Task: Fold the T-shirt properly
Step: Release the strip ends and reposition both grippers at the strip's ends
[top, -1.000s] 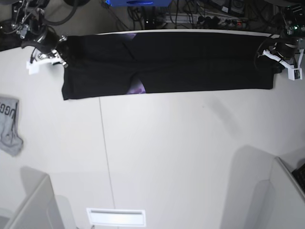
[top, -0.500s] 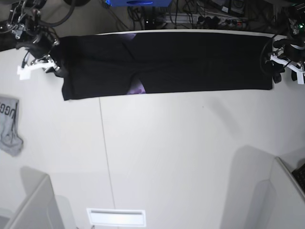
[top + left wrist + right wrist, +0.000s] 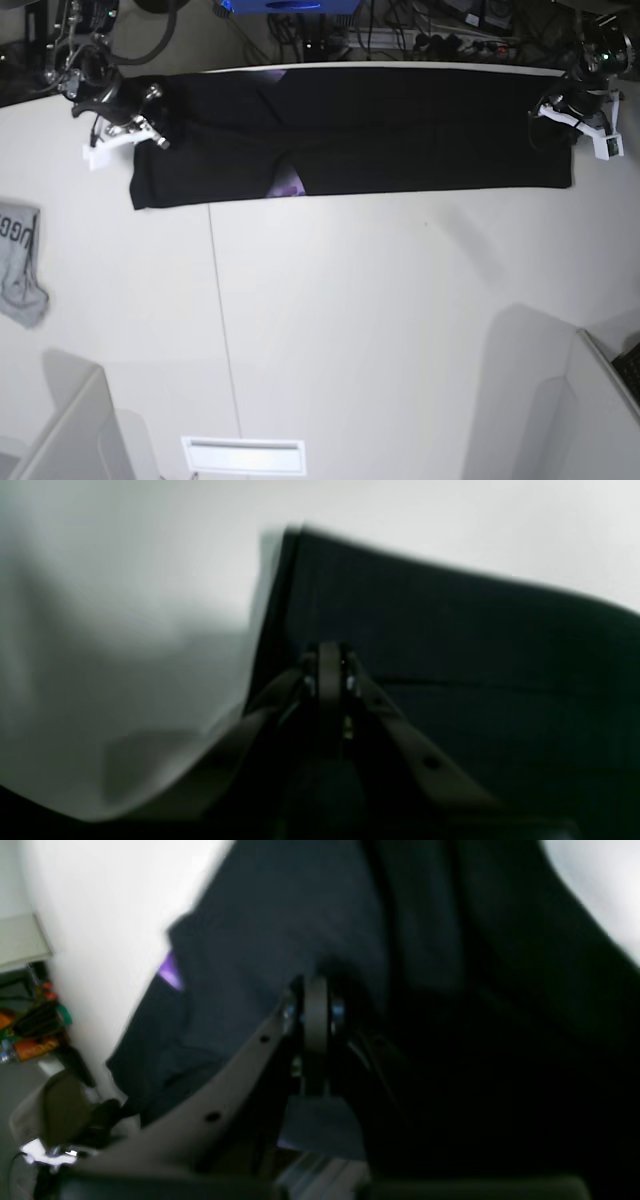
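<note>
Both arms moved inward over T-shirt [image 3: 400,130]; grey garment [image 3: 20,262] aside.

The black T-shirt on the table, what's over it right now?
Both grippers hover over the T-shirt: the right gripper at one end, the left gripper at the other, each shut. A purple print patch peeks out; the fabric beneath the fingertips is hidden.

A white table [image 3: 400,330] carries the long black T-shirt [image 3: 400,130] and a small grey garment [image 3: 18,265].
</note>
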Robot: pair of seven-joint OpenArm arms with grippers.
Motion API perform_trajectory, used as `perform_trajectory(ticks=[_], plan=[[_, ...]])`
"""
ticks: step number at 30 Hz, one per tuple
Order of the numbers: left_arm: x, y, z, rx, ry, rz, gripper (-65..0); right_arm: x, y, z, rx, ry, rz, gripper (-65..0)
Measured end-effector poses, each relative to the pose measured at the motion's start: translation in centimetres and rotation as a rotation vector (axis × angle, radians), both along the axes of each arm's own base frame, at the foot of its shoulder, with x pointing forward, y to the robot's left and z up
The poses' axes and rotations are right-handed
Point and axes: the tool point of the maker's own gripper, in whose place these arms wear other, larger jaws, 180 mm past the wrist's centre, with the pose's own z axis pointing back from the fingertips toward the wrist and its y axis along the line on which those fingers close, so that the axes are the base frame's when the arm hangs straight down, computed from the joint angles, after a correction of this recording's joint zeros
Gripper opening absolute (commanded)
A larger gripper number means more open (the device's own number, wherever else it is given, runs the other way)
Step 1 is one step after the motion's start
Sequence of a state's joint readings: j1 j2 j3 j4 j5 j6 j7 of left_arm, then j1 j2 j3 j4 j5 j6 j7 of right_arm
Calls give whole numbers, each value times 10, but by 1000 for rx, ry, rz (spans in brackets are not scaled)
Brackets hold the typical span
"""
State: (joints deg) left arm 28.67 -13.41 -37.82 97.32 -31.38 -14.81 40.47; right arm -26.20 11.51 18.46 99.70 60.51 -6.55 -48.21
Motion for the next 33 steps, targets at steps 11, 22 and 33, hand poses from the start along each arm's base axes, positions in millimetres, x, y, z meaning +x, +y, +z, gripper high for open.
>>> perform_trajectory(ticks=[11, 22, 33], plan=[[35, -6, -26, -81, -13, 20, -650, 34, -10, -20, -134, 2, 6, -650], [95, 3, -25, -8, -25, -4, -650, 96, -18, -19, -112, -37, -33, -650], [127, 7, 26, 106, -128, -44, -650, 132, -11, 62, -185, -270, 5, -650]])
